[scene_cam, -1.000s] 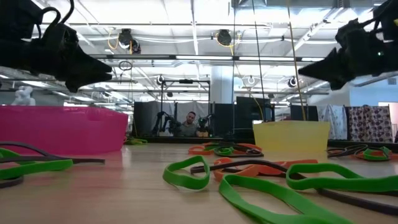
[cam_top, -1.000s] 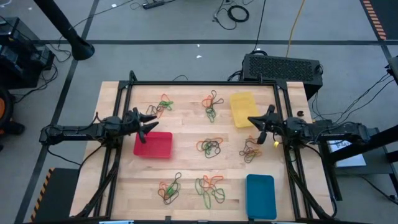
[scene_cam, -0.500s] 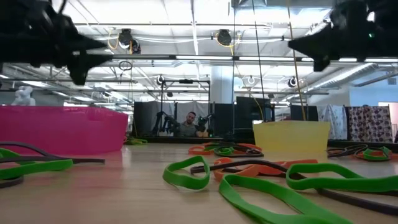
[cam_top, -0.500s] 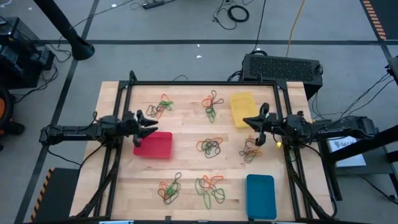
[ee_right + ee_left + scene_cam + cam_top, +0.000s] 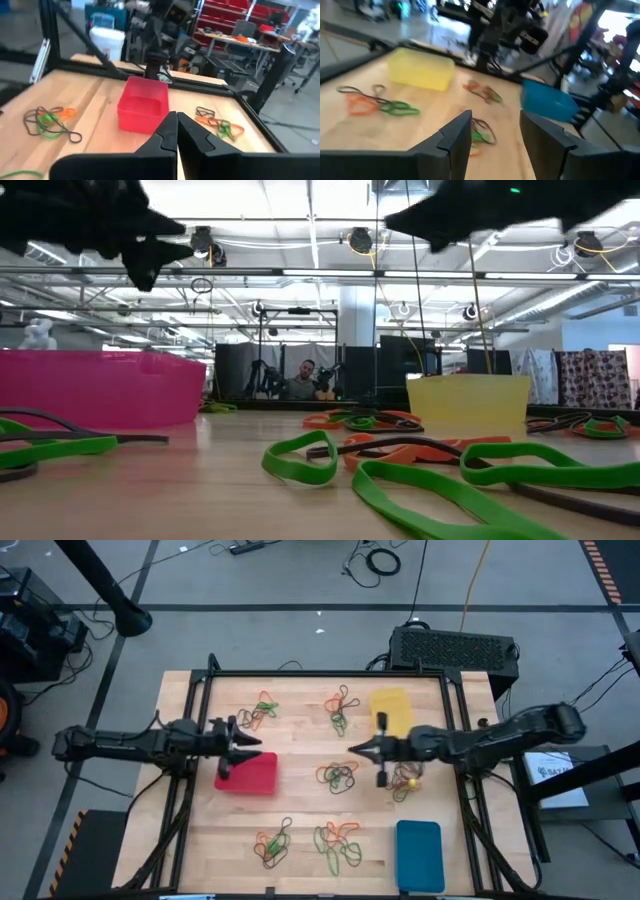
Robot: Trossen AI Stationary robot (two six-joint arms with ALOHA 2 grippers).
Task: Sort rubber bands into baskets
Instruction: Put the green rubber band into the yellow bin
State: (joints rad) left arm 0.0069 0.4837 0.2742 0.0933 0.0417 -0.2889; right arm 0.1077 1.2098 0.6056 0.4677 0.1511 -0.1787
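Both hands shifted inward; right hand (image 5: 362,750) farther, pinched closed

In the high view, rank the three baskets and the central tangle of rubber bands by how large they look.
1. Blue rectangular plastic basket, largest.
2. Red rectangular plastic basket and yellow rectangular plastic basket: look alike, and an arm covers part of each, so they are not ranked.
3. Central tangle of green, orange and dark rubber bands, smallest.

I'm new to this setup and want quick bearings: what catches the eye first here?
Three bright baskets stand out on the wooden table: red at left, yellow at the far right, blue at the near right. Between them lie tangled rubber bands in clumps. Both end effectors hover above, left open, right shut.
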